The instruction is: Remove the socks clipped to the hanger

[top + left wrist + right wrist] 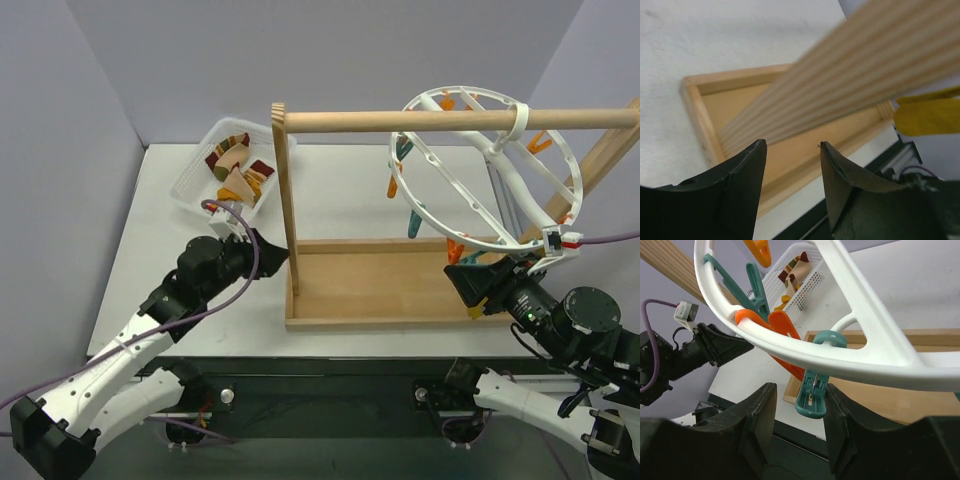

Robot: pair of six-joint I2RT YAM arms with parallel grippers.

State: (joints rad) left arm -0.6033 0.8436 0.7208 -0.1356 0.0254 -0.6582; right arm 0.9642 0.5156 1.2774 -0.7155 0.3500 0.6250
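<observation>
The white ring hanger [462, 192] hangs tilted from the wooden rod; its orange and teal clips still hold a mustard-yellow sock. Several striped and mustard socks [235, 165] lie in the white mesh basket [195, 178]. My right gripper [462, 275] is open just under the ring [875, 335]. A teal clip [812, 397] hangs between its jaws [800, 390], close to the right finger. My left gripper [280, 255] is open and empty [790, 144] beside the rack's upright post. The mustard-yellow sock [927, 116] shows far right.
The wooden rack has a horizontal rod [400, 121], an upright post [288, 200] and a shallow tray base [380, 285]. The post crosses the left wrist view [850, 85] close above the fingers. The basket with socks also shows in the right wrist view [805, 290].
</observation>
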